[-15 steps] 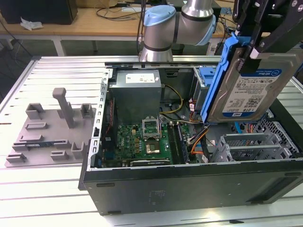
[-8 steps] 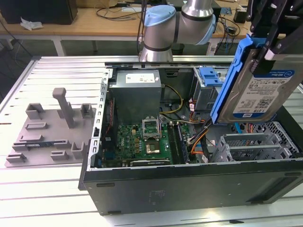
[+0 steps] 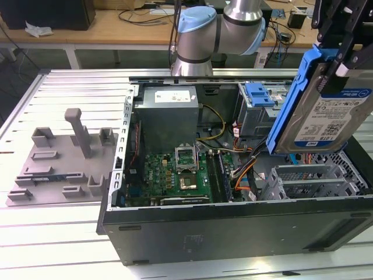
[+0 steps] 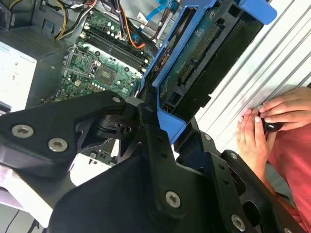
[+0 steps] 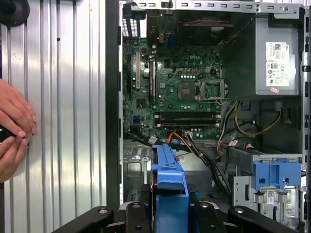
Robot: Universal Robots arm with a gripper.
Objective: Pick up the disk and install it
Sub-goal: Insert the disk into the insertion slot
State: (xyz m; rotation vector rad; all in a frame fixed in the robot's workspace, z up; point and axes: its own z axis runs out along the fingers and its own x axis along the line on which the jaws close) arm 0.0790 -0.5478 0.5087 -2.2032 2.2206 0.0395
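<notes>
Exterior view: the black claw (image 3: 337, 61) is clenched on the flat silver disk in its blue plastic bracket (image 3: 326, 111). It hangs over the open black computer case (image 3: 233, 233), long axis steeply upright, label facing us.

Second wrist view: the disk's green board side shows (tilted, so it could jam going in).

First wrist view: the orange cables (image 5: 187, 143) beneath could snag it.

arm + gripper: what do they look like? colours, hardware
Arm: silver-grey tube sections, rounded joints with light blue caps. Gripper: matte black, flat angular linkage plates joined by silver round-head screws, with slim black fingers.
</notes>
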